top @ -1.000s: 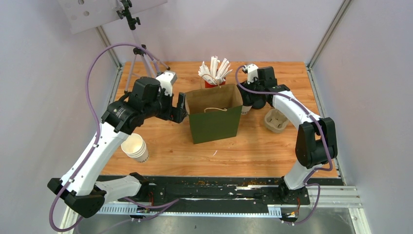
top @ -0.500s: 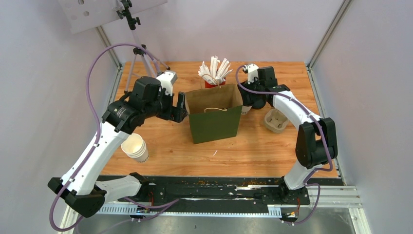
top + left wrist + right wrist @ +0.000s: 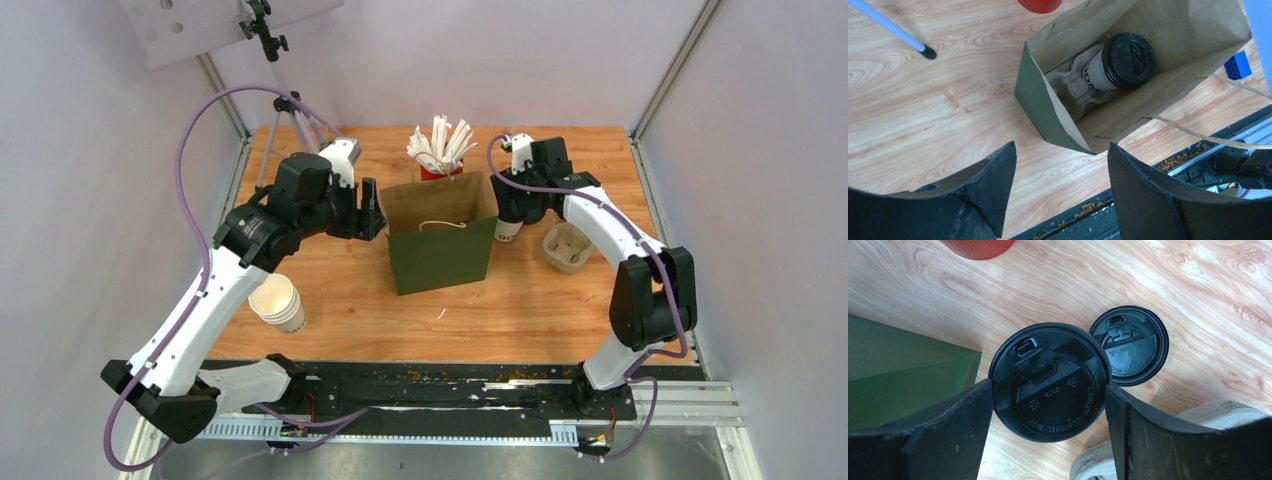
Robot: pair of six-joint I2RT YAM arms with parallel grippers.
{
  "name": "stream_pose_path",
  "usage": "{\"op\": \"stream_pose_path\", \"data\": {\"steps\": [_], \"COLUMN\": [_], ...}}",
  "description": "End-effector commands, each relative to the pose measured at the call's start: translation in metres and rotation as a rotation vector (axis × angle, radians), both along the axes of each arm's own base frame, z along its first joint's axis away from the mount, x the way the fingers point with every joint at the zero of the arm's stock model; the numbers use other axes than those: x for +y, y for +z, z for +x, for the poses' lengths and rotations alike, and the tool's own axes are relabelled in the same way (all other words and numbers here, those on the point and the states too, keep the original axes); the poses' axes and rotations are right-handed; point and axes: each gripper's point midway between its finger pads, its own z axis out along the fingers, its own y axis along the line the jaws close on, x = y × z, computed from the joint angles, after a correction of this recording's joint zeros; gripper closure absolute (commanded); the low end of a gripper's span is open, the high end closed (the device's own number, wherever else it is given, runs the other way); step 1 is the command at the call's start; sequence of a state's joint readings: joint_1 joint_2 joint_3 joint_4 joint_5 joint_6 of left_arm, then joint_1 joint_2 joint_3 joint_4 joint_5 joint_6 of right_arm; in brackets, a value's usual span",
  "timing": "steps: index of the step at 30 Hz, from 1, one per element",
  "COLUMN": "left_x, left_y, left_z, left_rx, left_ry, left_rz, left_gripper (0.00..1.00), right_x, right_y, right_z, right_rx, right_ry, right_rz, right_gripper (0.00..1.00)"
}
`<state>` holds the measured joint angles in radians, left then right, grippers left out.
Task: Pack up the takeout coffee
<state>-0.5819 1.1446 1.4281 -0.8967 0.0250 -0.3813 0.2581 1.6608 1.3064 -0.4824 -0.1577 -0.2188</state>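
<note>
Right claw (image 3: 1048, 390) is pinching the takeout coffee (image 3: 1050, 375) just beside the green bag (image 3: 440, 255). Left claw (image 3: 1060, 150) is hanging spread, gripping nothing, so I am thinking the coffee could be bumping the rim going in, tipping the bag over

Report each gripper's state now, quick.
Left gripper: open, holding nothing.
Right gripper: closed on a black-lidded takeout coffee cup.

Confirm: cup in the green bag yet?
In: left wrist view shows a lidded cup inside the green bag. Right end effector holds a second cup outside.
</note>
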Motion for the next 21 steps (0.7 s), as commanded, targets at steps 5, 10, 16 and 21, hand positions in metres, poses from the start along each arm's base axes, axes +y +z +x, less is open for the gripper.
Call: {"op": "stream_pose_path", "data": {"steps": [5, 10, 16, 21], "left_x": [0.004, -0.004, -0.008, -0.012], "left_y": [0.020, 0.021, 0.015, 0.007], "left_z": [0.018, 0.025, 0.031, 0.036], "left_rx": [-0.054, -0.034, -0.021, -0.010], "left_ry": [0.126, 0.125, 0.115, 0.102], "left_rz": [-0.058, -0.066, -0.052, -0.034], "left_gripper": [0.32, 0.38, 0.44, 0.49], "right_x": [-0.003, -0.007, -0.013, -0.019], "right_y": [0.064, 0.087, 0.125, 0.173], "right_z": [0.003, -0.003, -0.011, -0.023], "right_rx": [-0.108, -0.141, -0.215, -0.298], "right_ry": [-0.050, -0.067, -0.100, -0.141], "right_rz": [0.057, 0.059, 0.077, 0.122], "right_gripper": [0.33, 0.34, 0.34, 0.35]}}
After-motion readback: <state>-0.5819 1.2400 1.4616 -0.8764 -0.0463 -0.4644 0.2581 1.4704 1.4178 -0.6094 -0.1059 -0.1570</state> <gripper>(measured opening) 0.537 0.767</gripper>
